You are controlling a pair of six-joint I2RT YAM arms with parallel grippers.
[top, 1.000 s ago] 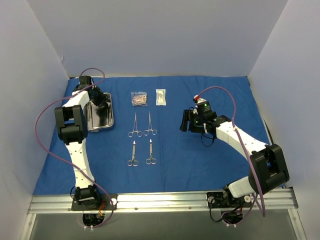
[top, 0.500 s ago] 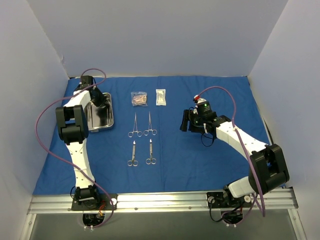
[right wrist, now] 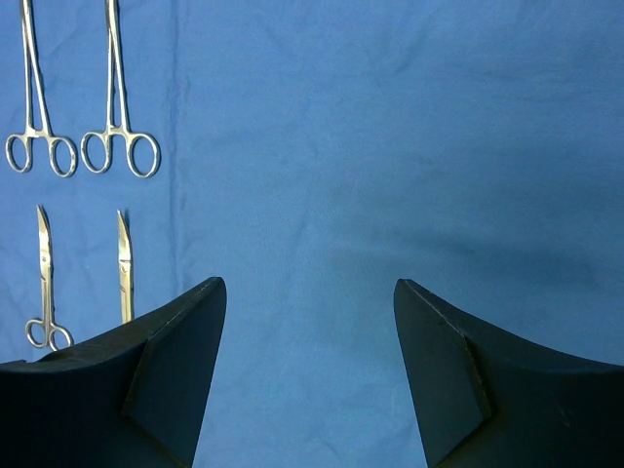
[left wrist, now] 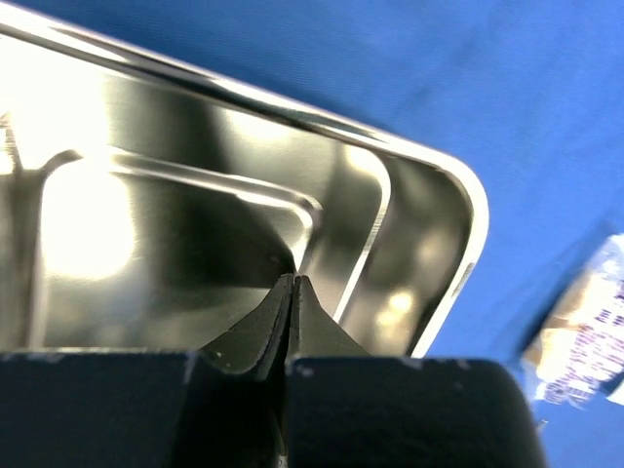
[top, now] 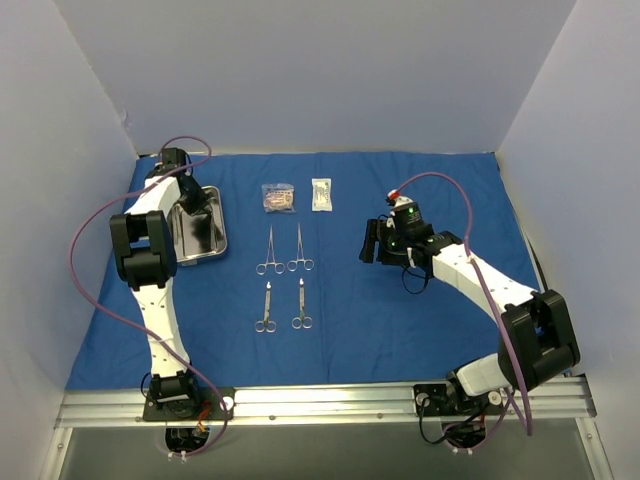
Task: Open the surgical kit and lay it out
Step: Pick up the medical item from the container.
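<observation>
The left gripper point(left wrist: 294, 282), partly open a moment ago, is now squeezed shut inside the steel tray point(left wrist: 475, 210), presumably for a tweezer, though none is seen held.

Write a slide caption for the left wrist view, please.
Left gripper, shut, its tips in the steel tray on the blue cloth; a clear packet lies beside the tray.

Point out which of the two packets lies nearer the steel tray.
The brownish packet, left of the white packet, lies closer to the tray.
</observation>
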